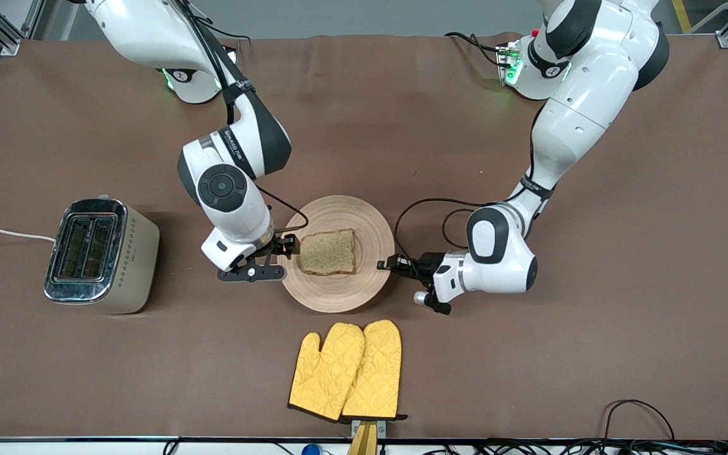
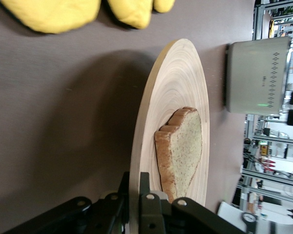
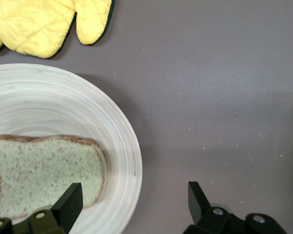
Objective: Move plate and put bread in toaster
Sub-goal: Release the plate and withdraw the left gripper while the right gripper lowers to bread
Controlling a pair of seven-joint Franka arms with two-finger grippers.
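Observation:
The round beige plate is held up off the table, over its middle, with the bread slice on it. My left gripper is shut on the plate's rim at the side toward the left arm's end; in the left wrist view its fingers clamp the plate's rim on both sides, just short of the bread. My right gripper is open over the plate's rim toward the right arm's end; in the right wrist view one finger is over the bread's edge, the other over bare table. The cream toaster stands toward the right arm's end.
A pair of yellow oven mitts lies nearer the front camera than the plate. The toaster's white cord runs off the table's edge. Cables lie along the table's front edge.

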